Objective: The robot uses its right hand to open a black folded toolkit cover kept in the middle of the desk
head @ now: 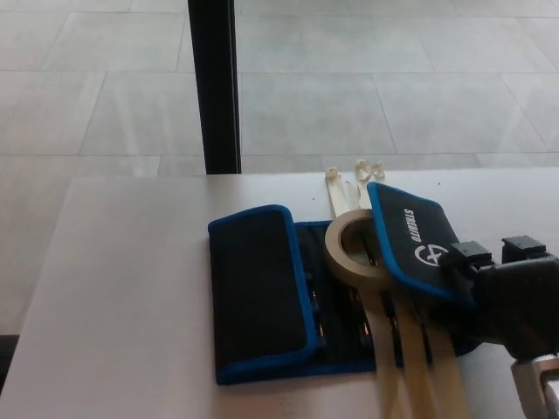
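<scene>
floor [393,78]: pale grey tiles | black post [214,83] behind | desk [122,279]: light top

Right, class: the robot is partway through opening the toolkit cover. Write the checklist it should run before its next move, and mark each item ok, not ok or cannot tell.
1. Right hand holds the right flap: ok, fingers at its lower edge.
2. Right flap lifted: ok, tilted up, not flat open.
3. Left flap opened: not ok, it lies folded.
4. Tape roll and the pale strips clear of the flap's path: cannot tell, the roll sits against it.
5. Toolkit well on the desk: ok.
6. Left hand clear: cannot tell, not in view.
</scene>
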Robot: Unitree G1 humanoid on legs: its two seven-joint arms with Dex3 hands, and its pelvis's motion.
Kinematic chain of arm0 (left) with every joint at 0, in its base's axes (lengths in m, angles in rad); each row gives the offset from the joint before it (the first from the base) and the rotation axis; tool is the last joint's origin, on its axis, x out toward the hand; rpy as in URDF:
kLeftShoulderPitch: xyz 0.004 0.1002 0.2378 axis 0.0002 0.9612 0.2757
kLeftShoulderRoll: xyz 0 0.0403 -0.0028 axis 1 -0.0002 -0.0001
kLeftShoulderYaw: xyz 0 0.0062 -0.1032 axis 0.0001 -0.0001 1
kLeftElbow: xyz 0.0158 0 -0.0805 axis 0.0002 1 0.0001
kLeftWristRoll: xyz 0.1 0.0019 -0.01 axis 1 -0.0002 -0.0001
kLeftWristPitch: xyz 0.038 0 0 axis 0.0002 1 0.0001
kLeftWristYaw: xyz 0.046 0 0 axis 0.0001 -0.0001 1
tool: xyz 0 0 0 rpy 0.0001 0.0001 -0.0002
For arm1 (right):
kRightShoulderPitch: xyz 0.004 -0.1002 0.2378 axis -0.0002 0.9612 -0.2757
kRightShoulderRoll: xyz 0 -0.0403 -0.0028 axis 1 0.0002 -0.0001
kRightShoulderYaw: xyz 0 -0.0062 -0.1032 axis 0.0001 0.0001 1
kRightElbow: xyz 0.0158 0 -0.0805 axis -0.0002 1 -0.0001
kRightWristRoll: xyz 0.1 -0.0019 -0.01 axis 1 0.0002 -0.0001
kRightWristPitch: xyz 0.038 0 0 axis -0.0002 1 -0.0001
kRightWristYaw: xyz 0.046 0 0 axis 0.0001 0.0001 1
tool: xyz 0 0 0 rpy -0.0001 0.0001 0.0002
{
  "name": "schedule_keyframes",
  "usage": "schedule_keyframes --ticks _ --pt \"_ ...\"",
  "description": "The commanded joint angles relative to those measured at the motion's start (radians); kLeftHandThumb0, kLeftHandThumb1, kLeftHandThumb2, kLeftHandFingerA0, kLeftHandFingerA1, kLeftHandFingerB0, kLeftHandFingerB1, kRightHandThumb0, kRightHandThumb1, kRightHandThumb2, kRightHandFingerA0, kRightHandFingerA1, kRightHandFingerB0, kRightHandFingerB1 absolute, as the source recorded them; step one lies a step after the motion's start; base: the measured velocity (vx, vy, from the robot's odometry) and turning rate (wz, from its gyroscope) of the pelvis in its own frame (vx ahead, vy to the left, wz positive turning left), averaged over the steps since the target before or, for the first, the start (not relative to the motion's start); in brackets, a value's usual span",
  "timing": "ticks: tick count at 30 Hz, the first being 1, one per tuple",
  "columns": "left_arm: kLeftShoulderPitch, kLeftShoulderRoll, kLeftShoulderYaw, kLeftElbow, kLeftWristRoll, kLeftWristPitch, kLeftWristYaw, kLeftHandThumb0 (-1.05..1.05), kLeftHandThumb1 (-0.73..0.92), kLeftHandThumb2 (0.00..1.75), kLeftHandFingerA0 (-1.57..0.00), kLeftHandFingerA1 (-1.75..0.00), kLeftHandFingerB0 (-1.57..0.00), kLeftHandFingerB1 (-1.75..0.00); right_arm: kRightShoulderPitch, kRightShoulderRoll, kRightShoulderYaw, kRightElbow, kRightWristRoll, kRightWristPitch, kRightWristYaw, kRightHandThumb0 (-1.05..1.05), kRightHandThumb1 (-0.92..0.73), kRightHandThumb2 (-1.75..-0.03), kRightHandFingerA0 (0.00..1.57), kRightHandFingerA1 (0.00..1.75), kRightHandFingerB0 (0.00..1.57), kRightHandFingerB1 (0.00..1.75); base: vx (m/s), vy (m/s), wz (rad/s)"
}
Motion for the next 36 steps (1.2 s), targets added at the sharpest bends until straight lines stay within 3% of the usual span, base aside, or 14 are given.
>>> schedule_keyframes --ticks 1,3,4,5,9,14,19,20,21,27,31,32,35,36 --pt "0.012 0.022 -0.002 0.004 -0.011 -0.009 -0.020 -1.05 0.38 1.25 -0.42 -1.56 -0.46 -1.55 0.031 0.068 -0.198 -0.036 0.209 -0.054 -0.022 -0.32 -0.71 -0.74 0.95 1.65 0.88 0.79 0.00 0.000 0.00" --pt "0.011 0.022 -0.001 0.005 -0.013 -0.007 -0.017 -1.05 0.38 1.24 -0.42 -1.56 -0.48 -1.56 0.044 0.092 -0.248 -0.055 0.246 -0.051 -0.002 -0.32 -0.68 -0.72 0.96 1.65 0.89 0.74 0.00 0.000 0.00" --pt "0.013 0.023 -0.010 0.006 -0.003 -0.002 -0.013 -1.05 0.39 1.24 -0.44 -1.54 -0.44 -1.53 0.056 0.131 -0.316 -0.069 0.320 -0.089 -0.014 -0.31 -0.50 -1.02 1.25 1.31 0.88 0.80 0.00 0.000 0.00" --pt "0.015 0.023 -0.014 0.006 0.000 -0.001 -0.013 -1.05 0.40 1.23 -0.43 -1.51 -0.39 -1.57 0.065 0.160 -0.367 -0.082 0.380 -0.111 -0.005 -0.30 -0.65 -0.81 1.04 1.64 0.97 0.70 0.00 0.000 0.00" --pt "0.018 0.026 -0.012 0.011 -0.003 -0.004 -0.023 -1.05 0.41 1.24 -0.37 -1.53 -0.41 -1.52 0.070 0.268 -0.562 -0.139 0.602 -0.130 0.054 -0.28 -0.70 -0.81 1.02 1.65 0.97 0.70 0.00 0.000 0.00" --pt "0.013 0.026 -0.007 0.008 -0.008 -0.001 -0.016 -1.05 0.39 1.23 -0.45 -1.52 -0.47 -1.56 0.047 0.348 -0.801 -0.200 0.911 -0.186 0.126 -0.15 -0.58 -0.97 1.08 1.31 0.97 0.68 0.00 0.000 0.00" --pt "0.020 0.028 0.008 0.002 -0.024 -0.006 -0.027 -1.05 0.38 1.25 -0.37 -1.55 -0.45 -1.53 -0.031 0.379 -1.053 -0.234 1.203 -0.197 0.097 -0.19 -0.69 -0.75 0.80 1.26 0.90 0.68 0.00 0.000 0.00" --pt "0.021 0.030 0.012 0.001 -0.027 -0.007 -0.032 -1.05 0.39 1.25 -0.37 -1.54 -0.41 -1.55 -0.043 0.369 -1.079 -0.219 1.212 -0.208 0.082 -0.18 -0.70 -0.74 0.71 1.01 0.85 0.74 0.00 0.000 0.00" --pt "0.023 0.030 0.009 0.000 -0.025 -0.010 -0.036 -1.05 0.40 1.26 -0.35 -1.57 -0.43 -1.55 -0.056 0.347 -1.127 -0.220 1.236 -0.182 0.050 -0.27 -0.69 -0.69 0.84 1.44 0.87 0.73 0.00 0.000 0.00" --pt "0.027 0.026 0.013 0.007 -0.029 -0.015 -0.046 -1.05 0.42 1.22 -0.34 -1.55 -0.43 -1.56 -0.115 0.332 -1.226 -0.281 1.321 -0.190 -0.012 -0.29 -0.61 -0.70 0.67 1.35 0.80 0.95 0.00 0.000 0.00" --pt "0.023 0.037 0.010 0.000 -0.023 0.000 -0.021 -1.05 0.41 1.22 -0.41 -1.52 -0.39 -1.52 -0.225 0.252 -1.328 -0.217 1.359 -0.187 -0.057 -0.35 -0.61 -0.71 0.64 1.49 0.77 1.06 0.00 0.000 0.00" --pt "0.025 0.036 0.010 0.000 -0.023 -0.006 -0.022 -1.05 0.40 1.21 -0.42 -1.51 -0.42 -1.52 -0.244 0.217 -1.352 -0.184 1.356 -0.169 -0.052 -0.36 -0.69 -0.70 0.50 1.48 0.64 1.24 0.00 0.000 0.00" --pt "0.023 0.042 0.006 -0.003 -0.019 -0.007 -0.024 -1.05 0.42 1.22 -0.39 -1.49 -0.40 -1.56 -0.292 0.087 -1.477 -0.097 1.404 -0.096 -0.038 -0.36 -0.80 -0.76 0.57 1.68 0.46 1.49 0.00 0.000 0.00" --pt "0.025 0.044 0.004 -0.001 -0.015 -0.010 -0.025 -1.05 0.38 1.37 -0.47 -1.34 -0.58 -1.37 -0.288 0.076 -1.496 -0.107 1.419 -0.087 -0.024 -0.41 -0.89 -0.84 0.26 1.60 0.30 1.43 0.00 0.000 0.00"
